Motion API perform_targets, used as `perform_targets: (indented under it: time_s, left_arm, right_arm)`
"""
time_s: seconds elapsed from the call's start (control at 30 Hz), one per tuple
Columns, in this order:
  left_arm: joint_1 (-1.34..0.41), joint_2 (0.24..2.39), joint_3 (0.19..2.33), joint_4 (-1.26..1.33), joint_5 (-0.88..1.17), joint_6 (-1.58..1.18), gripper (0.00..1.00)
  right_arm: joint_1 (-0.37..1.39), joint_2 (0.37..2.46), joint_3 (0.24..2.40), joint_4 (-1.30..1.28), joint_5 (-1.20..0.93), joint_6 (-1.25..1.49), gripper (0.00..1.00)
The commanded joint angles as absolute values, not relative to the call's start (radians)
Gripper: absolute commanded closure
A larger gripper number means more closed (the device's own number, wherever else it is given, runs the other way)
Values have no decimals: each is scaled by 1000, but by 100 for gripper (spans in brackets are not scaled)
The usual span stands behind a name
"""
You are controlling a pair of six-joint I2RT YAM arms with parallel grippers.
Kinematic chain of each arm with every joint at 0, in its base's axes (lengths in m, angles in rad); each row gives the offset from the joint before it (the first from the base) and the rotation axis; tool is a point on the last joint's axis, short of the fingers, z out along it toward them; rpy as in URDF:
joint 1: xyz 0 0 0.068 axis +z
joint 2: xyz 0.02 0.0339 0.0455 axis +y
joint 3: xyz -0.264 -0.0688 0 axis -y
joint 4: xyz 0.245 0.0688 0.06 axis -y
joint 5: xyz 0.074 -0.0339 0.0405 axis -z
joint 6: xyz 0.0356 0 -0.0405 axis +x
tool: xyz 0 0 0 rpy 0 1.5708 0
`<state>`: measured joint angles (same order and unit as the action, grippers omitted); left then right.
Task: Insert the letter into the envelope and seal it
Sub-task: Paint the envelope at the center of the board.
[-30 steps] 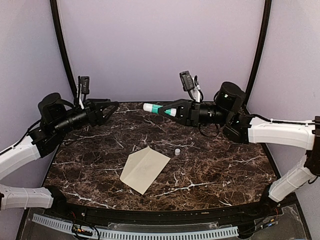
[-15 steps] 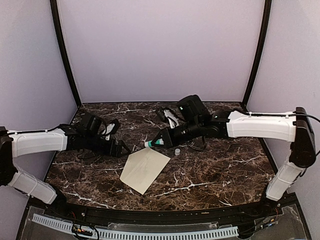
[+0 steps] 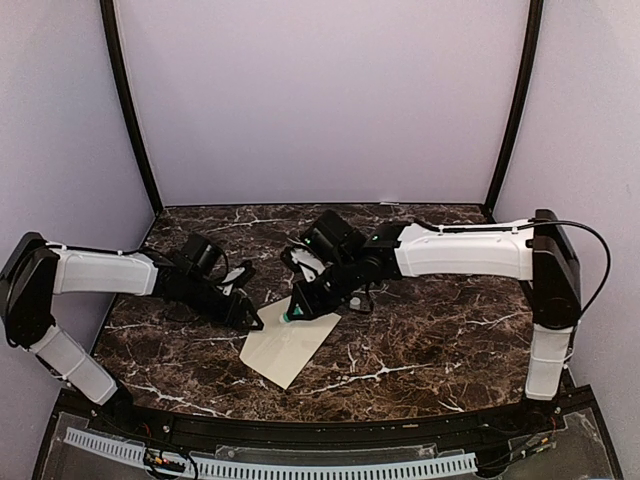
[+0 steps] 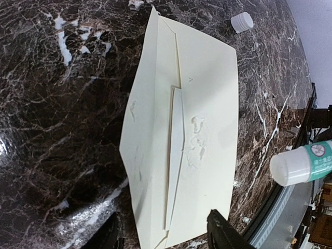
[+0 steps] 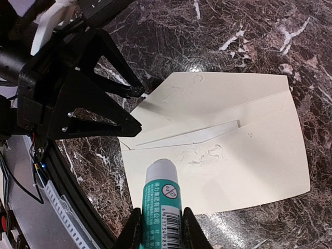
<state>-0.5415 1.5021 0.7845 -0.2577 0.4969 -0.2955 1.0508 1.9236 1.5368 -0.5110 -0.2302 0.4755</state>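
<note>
Right jaws: clamped on a glue stick [image 5: 162, 199], uncapped white tip aimed down over the envelope [image 5: 249, 166], close to its mouth. Left jaws: spread wide, set low at one short end of the envelope; contact with the paper not clear. Envelope flat on the table [image 3: 450, 330] between the two arms, flap open and laid out flat. Letter [image 4: 176, 155] inside, only a thin paler strip showing at the mouth. Wet smears [image 4: 199, 132] just beside that strip. Small white cap [image 4: 241, 22] near the envelope's other short end.
</note>
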Motion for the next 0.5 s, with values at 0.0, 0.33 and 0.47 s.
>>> perform_targets:
  time_s: [0.0, 0.33, 0.47]
  left_arm:
    - [-543, 1527, 787, -242, 568, -289, 47]
    - [-556, 1565, 799, -257, 506, -281, 60]
    - [-559, 1569, 796, -247, 514, -280, 68]
  right_arm:
    - [1075, 1980, 1612, -576, -208, 459, 86]
    - [1102, 2111, 1765, -724, -176, 465, 87]
    - [1105, 2155, 1808, -768, -167, 467, 87]
